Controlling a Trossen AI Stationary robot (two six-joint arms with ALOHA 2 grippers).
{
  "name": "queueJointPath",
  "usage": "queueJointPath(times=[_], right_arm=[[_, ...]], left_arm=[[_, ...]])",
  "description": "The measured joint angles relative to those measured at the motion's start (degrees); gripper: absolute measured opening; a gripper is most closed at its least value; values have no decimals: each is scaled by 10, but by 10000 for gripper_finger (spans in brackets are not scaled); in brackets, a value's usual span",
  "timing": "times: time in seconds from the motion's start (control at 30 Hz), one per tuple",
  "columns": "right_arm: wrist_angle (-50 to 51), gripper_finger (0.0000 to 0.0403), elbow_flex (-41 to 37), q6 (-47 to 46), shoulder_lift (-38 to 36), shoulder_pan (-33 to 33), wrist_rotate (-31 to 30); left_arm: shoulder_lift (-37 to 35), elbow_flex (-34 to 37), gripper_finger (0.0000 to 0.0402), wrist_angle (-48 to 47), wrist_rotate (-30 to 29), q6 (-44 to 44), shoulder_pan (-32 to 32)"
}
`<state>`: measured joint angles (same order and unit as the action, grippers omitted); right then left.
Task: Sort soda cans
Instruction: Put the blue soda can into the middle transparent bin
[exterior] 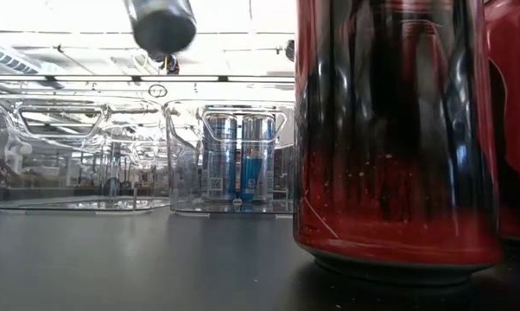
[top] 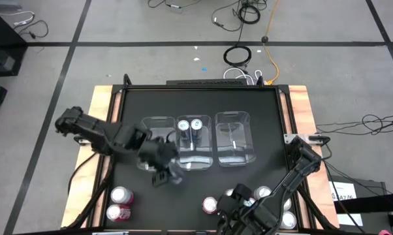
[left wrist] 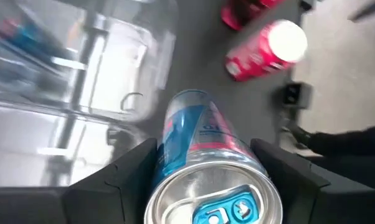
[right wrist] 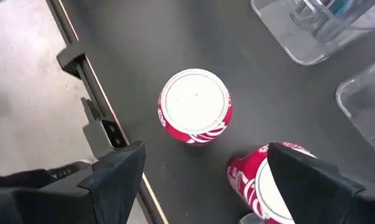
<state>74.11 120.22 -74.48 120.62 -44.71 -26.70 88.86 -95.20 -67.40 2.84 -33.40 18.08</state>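
You had three clear bins (top: pixel 233 139) in a row on the black table (top: pixel 138 108), the middle one holding two blue cans (top: pixel 189 125). About seven red cans (top: pixel 121 195) stood along the near edge. Your left gripper (left wrist: pixel 203 186) was clamped on one blue can (left wrist: pixel 200 162) near the bins; your right gripper (right wrist: pixel 203 168) hung open over the red ones.

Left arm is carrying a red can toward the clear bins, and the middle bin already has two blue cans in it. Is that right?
Not quite: the can clamped in the left gripper is blue, not red, as the left wrist view shows. The rest holds: the high view shows two blue cans standing in the middle bin.
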Motion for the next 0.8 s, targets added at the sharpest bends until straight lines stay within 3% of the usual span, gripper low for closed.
queueJointPath(times=[0.4, 0.8], right_arm=[[6, 329, 0, -47, -5, 40, 0], [7, 329, 0, -64, -5, 78, 0]], left_arm=[[0, -15, 247, -23, 0, 205, -160], [87, -14, 247, -33, -34, 321, -184]])
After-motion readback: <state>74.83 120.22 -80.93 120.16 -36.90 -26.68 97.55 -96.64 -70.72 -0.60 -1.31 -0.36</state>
